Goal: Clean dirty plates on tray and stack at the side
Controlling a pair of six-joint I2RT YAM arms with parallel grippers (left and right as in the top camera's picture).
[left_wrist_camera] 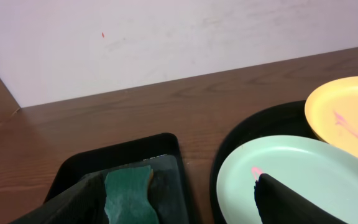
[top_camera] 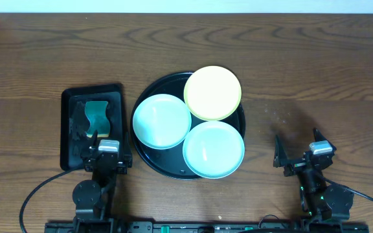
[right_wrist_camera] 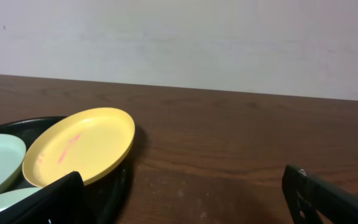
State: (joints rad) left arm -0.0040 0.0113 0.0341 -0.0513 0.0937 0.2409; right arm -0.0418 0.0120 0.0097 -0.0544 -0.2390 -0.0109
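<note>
Near edge: L gripper (left_wrist_camera: 178, 182) has its fingers spread wide, nothing held, at the near end of the small rect. tray (top_camera: 70, 103) w/ green sponge (top_camera: 98, 115). R gripper (right_wrist_camera: 182, 177) is likewise spread and empty, over the table (top_camera: 316, 65) right of the round tray (top_camera: 153, 160). 3 plates sit on it: mint plate (top_camera: 214, 149) nearest, 2nd mint plate (top_camera: 161, 121) left, yellow plate (top_camera: 212, 92) farthest w/ pink smears, overlapping both.

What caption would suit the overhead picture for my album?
Two mint plates and one yellow plate fill a round black tray between two robot arms, a green sponge lying alongside.
</note>
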